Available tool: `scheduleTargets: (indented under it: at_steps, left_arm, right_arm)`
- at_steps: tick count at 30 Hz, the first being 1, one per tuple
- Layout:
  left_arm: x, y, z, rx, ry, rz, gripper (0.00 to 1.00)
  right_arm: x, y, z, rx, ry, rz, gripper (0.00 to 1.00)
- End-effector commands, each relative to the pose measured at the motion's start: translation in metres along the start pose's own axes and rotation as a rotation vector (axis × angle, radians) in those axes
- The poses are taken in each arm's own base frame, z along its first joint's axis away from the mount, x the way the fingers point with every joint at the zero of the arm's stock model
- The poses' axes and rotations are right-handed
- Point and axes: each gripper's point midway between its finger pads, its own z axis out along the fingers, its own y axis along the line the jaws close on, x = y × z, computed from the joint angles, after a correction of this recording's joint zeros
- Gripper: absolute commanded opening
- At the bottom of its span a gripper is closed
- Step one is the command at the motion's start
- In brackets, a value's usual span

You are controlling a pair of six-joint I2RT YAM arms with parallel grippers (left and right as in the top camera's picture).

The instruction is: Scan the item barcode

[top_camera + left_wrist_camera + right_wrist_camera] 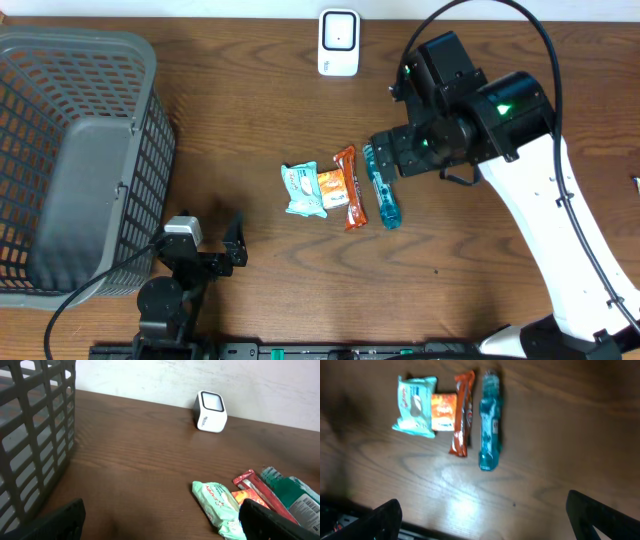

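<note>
Teal-blue and shiny, the long pack [382, 187] lies flat in the middle of the table. It is the rightmost of a row of four, just beside an orange wrapper [347, 187], with a small orange packet [331, 188] and a mint-green pack [303, 190] further left. A white label shows on its upper face, though it is too blurred to tell whether it carries the barcode.

I'd say the task is at its start, with nothing picked up yet. The right gripper [383, 150] hangs above the far end of the blue pack, jaws spread wide and empty. The left gripper [210, 240] sits low at the near edge by the grey basket [150, 120], equally wide and holding nothing.

The next move, I reckon, calls for coming down over the pack and closing across its narrow width. It would then go to the white scanner [339, 42] at the far edge, label towards its window.
</note>
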Motion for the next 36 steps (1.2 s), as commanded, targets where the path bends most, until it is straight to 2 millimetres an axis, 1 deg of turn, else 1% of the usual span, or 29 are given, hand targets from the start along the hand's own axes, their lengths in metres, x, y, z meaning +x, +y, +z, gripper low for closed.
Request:
scheduleTargets:
  at_steps: [1,3,6,7,10,14,17,19,21,23,28,30,33,34,36]
  left_arm:
    - [0.013,0.001,0.003,0.005,0.032,0.01,0.98]
    - [0.013,0.001,0.003,0.005,0.032,0.01,0.98]
    - [0.013,0.001,0.003,0.005,0.032,0.01,0.98]
    - [0.013,0.001,0.003,0.005,0.032,0.01,0.98]
    - [0.013,0.001,0.003,0.005,0.032,0.01,0.98]
    - [0.013,0.001,0.003,0.005,0.032,0.01,0.98]
    - [0.013,0.001,0.003,0.005,0.032,0.01,0.98]
    - [0.013,0.001,0.003,0.005,0.032,0.01,0.98]
    - [0.013,0.001,0.003,0.005,0.032,0.01,0.98]
    - [0.013,0.001,0.003,0.005,0.032,0.01,0.98]
    - [0.013,0.001,0.003,0.005,0.032,0.01,0.98]
    - [0.013,0.001,0.003,0.005,0.032,0.01,0.98]
    - [0.013,0.001,0.003,0.005,0.032,0.01,0.98]
    - [0.013,0.001,0.003,0.005,0.032,0.01,0.98]
    - [0.013,0.001,0.003,0.005,0.032,0.01,0.98]
  right_arm:
    - [0.006,-0.019,-0.027,0.085,-0.077,0.078,0.99]
    - [0.009,-0.029,-0.039,0.127,-0.115,0.115,0.99]
    - [0.015,-0.033,-0.056,0.136,-0.163,0.128,0.99]
    - [0.019,-0.034,-0.064,0.131,-0.183,0.129,0.99]
    - [0.029,-0.04,-0.076,0.148,-0.202,0.135,0.99]
    - [0.042,-0.057,-0.093,0.217,-0.245,0.212,0.99]
    - [0.046,-0.059,-0.099,0.213,-0.267,0.217,0.99]
    - [0.047,-0.059,-0.097,0.216,-0.259,0.216,0.99]
    - [0.048,-0.059,-0.088,0.219,-0.238,0.212,0.99]
    - [0.051,-0.06,-0.076,0.231,-0.204,0.208,0.99]
    - [0.053,-0.058,-0.029,0.234,-0.131,0.199,0.99]
    - [0.049,-0.049,-0.006,0.187,-0.121,0.194,0.99]
    - [0.039,-0.024,0.031,0.049,-0.126,0.1,0.99]
    - [0.036,-0.019,0.041,0.023,-0.131,0.08,0.99]
    - [0.03,-0.017,0.065,0.009,-0.143,0.072,0.99]
